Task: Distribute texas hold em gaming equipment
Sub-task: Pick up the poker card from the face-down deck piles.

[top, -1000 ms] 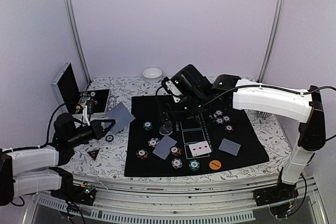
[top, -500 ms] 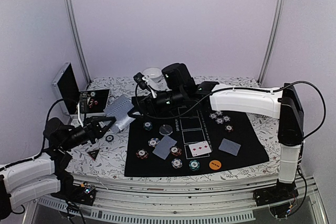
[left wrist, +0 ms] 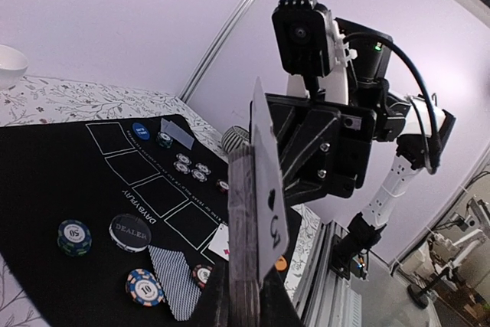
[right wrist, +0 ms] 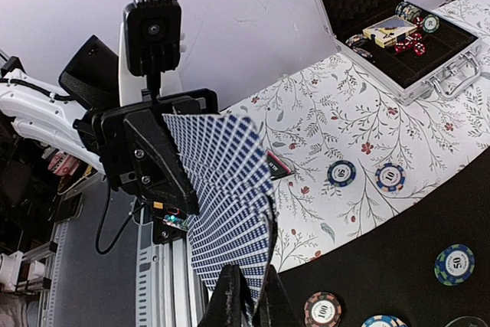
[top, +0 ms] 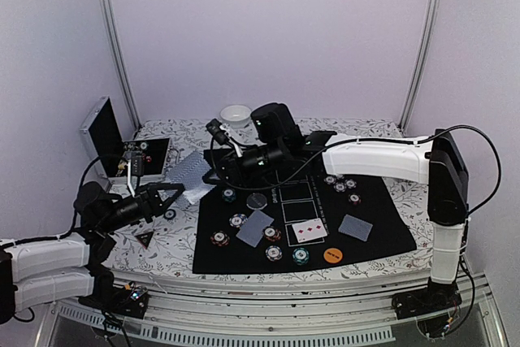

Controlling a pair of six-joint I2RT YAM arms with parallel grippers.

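My left gripper [top: 173, 193] is shut on a deck of grey-blue-backed playing cards [top: 193, 172], held on edge over the floral cloth left of the black mat [top: 382, 229]. In the left wrist view the deck [left wrist: 243, 227] stands upright between my jaws [left wrist: 245, 298], and its front card [left wrist: 266, 181], a black three, bends away from the rest. My right gripper [top: 214, 173] reaches across from the right. In the right wrist view its fingers [right wrist: 249, 292] are shut on the lower edge of that card [right wrist: 230, 189]. A dealer button [top: 257, 199], chips [top: 237, 220] and dealt cards [top: 255, 227] lie on the mat.
The open aluminium case [top: 101, 132] stands at the back left and a white bowl [top: 236, 114] at the back. A triangle marker [top: 145, 238] and a chip [top: 169, 214] lie on the cloth below the left gripper. An orange disc [top: 331, 255] and more chips [top: 341, 183] sit on the mat.
My right gripper left the dealer button on the mat, swung left to the deck and shut on its front card. The left arm shifted a little, still holding the deck.
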